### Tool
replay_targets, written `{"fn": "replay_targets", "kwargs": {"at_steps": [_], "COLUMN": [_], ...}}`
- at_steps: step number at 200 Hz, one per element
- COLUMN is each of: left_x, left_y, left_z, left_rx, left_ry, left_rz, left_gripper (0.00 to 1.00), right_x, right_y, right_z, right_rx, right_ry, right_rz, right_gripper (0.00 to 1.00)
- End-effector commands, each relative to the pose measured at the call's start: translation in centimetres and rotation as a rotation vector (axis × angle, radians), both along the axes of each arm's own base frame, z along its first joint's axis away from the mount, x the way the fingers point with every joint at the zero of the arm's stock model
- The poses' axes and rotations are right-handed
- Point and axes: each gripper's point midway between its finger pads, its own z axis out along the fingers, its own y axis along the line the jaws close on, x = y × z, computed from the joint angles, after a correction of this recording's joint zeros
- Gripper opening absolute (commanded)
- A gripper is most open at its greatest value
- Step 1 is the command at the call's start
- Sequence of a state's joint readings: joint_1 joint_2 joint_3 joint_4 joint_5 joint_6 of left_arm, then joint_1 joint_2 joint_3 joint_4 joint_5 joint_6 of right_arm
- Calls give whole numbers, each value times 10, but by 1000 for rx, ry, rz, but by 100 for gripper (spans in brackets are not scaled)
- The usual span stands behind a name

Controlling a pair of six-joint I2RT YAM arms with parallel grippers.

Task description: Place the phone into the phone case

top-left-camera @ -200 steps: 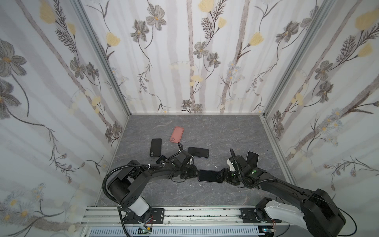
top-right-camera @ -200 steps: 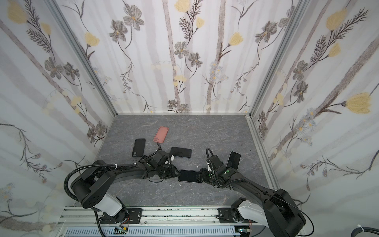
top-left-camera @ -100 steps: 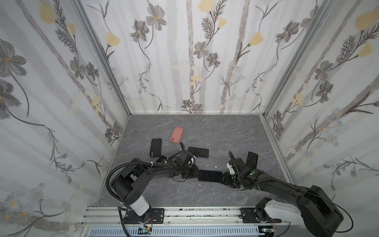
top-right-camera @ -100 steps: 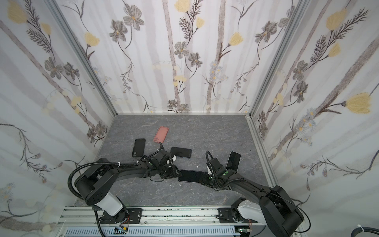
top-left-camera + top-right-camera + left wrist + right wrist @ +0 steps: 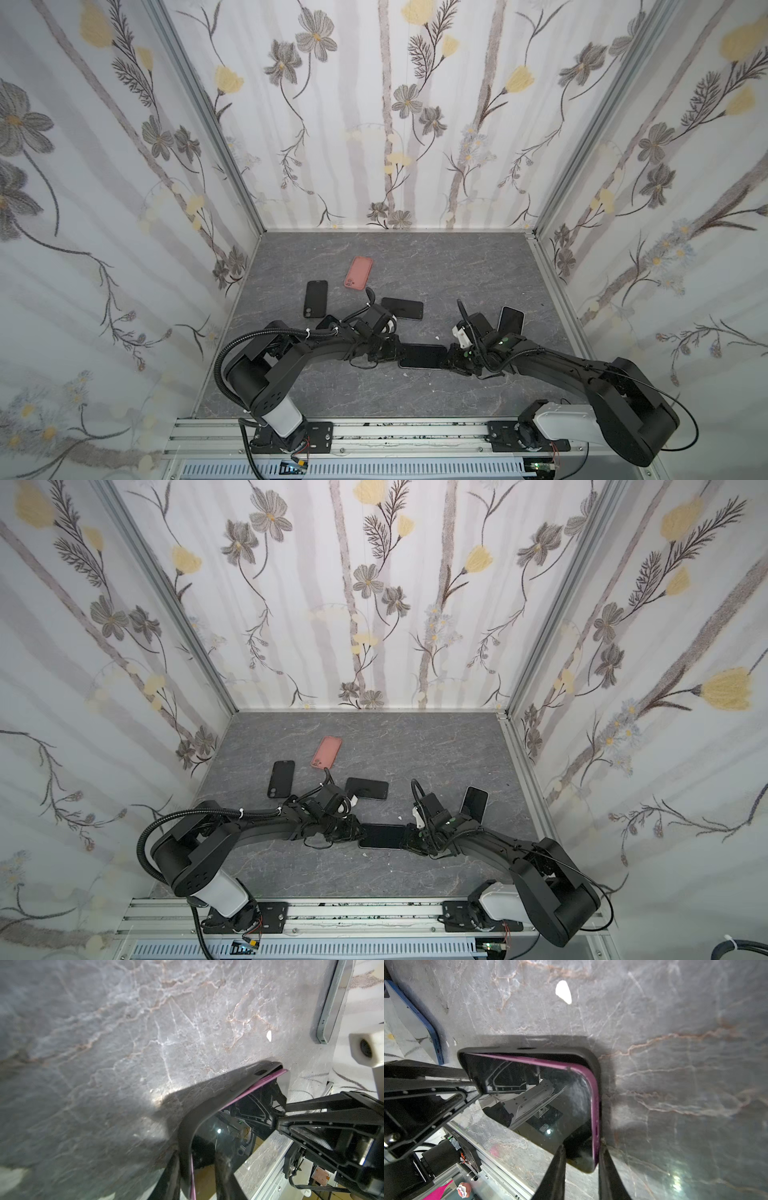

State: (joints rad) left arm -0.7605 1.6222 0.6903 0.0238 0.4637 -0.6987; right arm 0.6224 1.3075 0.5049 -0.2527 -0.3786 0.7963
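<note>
On the grey marbled surface (image 5: 436, 750) a dark phone (image 5: 382, 836) lies flat, nearer to the front edge than to the back one. The left pincer (image 5: 358, 833) meets one short end of it and the right pincer (image 5: 409, 840) the other; their jaws are part open. Farther back lie a pink case (image 5: 327, 752), a black case (image 5: 281, 778) and, near the middle, a dark handset (image 5: 367, 788); another handset (image 5: 475, 802) is toward the right edge

On the tabletop (image 5: 436, 266), near the front, a phone (image 5: 422, 356) lies in a phone case (image 5: 591, 1057), between the left tool (image 5: 392, 351) and the right tool (image 5: 451, 359). Behind, from left: a spare case (image 5: 315, 298), a farther case (image 5: 358, 272), a second phone (image 5: 402, 308), a third phone (image 5: 510, 321).
</note>
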Motion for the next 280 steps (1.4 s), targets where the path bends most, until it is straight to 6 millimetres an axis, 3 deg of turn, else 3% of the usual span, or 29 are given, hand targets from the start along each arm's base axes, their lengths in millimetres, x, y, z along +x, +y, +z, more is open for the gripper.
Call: {"fn": "replay_targets", "kwargs": {"at_steps": [1,44,113,199,280], "left_x": [-6,-5,-7,2,-27], "left_y": [13,16,14,14,16], "left_z": [-8,-7,-11,3,10], "left_rx": [75,81,87,95,62], "left_ry": [11,5,21,-29,-9], "left_rz": [15,26,10,16,-110], "left_gripper": [27,26,21,34,36], "right_x": [5,6,2,9,5], "right_y": [-5,-11,-10,-8,-11], "right_z": [-1,10,0,15,11], "right_rx": [-54,-72,-77,-77,-92], "right_ry": [-53,-86,-73,-113,-88], "right_rz": [30,21,35,31,38], "right_gripper": [25,31,19,24,27]}}
